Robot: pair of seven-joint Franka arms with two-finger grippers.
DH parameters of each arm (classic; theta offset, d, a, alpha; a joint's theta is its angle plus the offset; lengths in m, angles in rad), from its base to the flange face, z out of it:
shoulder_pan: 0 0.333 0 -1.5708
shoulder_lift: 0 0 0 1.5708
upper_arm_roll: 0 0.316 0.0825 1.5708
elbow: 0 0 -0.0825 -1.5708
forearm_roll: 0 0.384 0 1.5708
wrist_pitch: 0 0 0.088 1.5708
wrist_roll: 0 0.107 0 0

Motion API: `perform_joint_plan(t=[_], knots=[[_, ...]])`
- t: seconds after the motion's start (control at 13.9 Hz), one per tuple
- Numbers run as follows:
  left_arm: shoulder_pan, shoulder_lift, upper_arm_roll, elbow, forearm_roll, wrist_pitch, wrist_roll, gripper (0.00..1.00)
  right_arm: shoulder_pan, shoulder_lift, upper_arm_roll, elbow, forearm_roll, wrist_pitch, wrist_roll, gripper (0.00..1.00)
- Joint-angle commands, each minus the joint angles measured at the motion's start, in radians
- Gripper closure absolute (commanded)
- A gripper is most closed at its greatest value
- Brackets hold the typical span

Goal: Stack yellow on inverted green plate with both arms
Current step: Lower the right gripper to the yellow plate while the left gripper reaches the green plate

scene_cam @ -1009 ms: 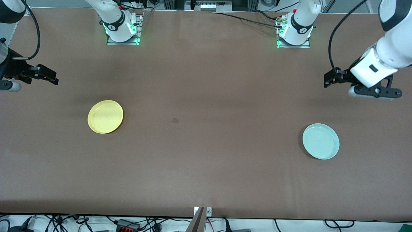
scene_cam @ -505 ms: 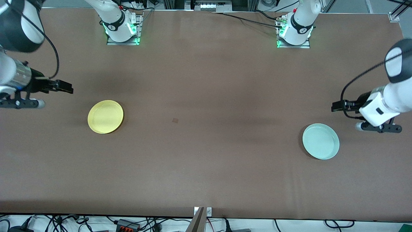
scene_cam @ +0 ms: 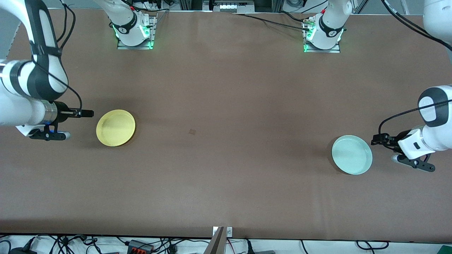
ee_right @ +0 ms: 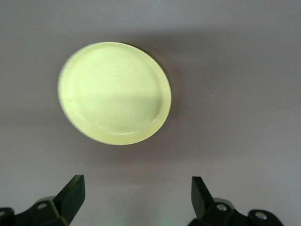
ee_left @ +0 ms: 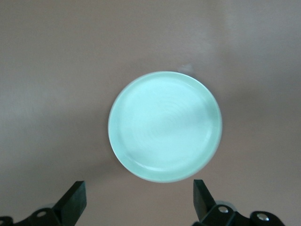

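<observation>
On the brown table [scene_cam: 226, 106], two plates are being shown well apart, both lying rim up. Yellow [scene_cam: 116, 127] is lying toward the right arm's end; the green plate [scene_cam: 352, 154] is lying toward the left arm's end, slightly nearer the front camera. Right gripper [scene_cam: 88, 113] is being held just beside yellow, off its edge, fingers [ee_right: 70, 195] spread wide, nothing gripped. Left gripper [scene_cam: 375, 140] is being held just beside the green plate, fingers [ee_left: 73, 202] likewise spread wide and empty. Neither plate is being touched. Each wrist view is showing its own plate whole, beyond the open fingertips.
</observation>
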Motion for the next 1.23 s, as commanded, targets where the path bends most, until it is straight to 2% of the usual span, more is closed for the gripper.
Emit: perform_joint_plan(t=[0.0,0.14,0.29,0.36,0.58,0.79,0.86,1.01,1.15], knots=[[0.043,0.073,-0.016,0.030,-0.018,0.087,0.079,0.01,-0.031,0.090,0.006,0.014,0.019,0.033,0.003,0.00],[0.057,0.116,-0.018,0.029,-0.039,0.125,0.082,0.06,-0.046,0.148,0.008,0.014,0.024,0.068,0.005,0.00],[0.087,0.157,-0.021,0.027,-0.133,0.128,0.122,0.10,-0.060,0.213,0.006,0.014,0.095,0.101,0.000,0.00],[0.090,0.168,-0.021,0.029,-0.177,0.144,0.151,0.12,-0.063,0.237,0.006,0.014,0.103,0.122,-0.003,0.00],[0.107,0.197,-0.021,0.030,-0.197,0.187,0.226,0.31,-0.069,0.270,0.006,0.016,0.104,0.159,-0.047,0.00],[0.112,0.225,-0.023,0.030,-0.199,0.223,0.270,0.37,-0.089,0.285,0.006,0.014,0.104,0.173,-0.055,0.02],[0.115,0.230,-0.023,0.030,-0.207,0.225,0.278,0.47,-0.090,0.285,0.006,0.014,0.102,0.173,-0.055,0.03],[0.117,0.249,-0.021,0.030,-0.254,0.223,0.283,0.59,-0.094,0.290,0.006,0.010,0.102,0.171,-0.057,0.08],[0.117,0.248,-0.021,0.030,-0.257,0.214,0.283,0.81,-0.090,0.294,0.006,0.010,0.099,0.167,-0.057,0.27]])
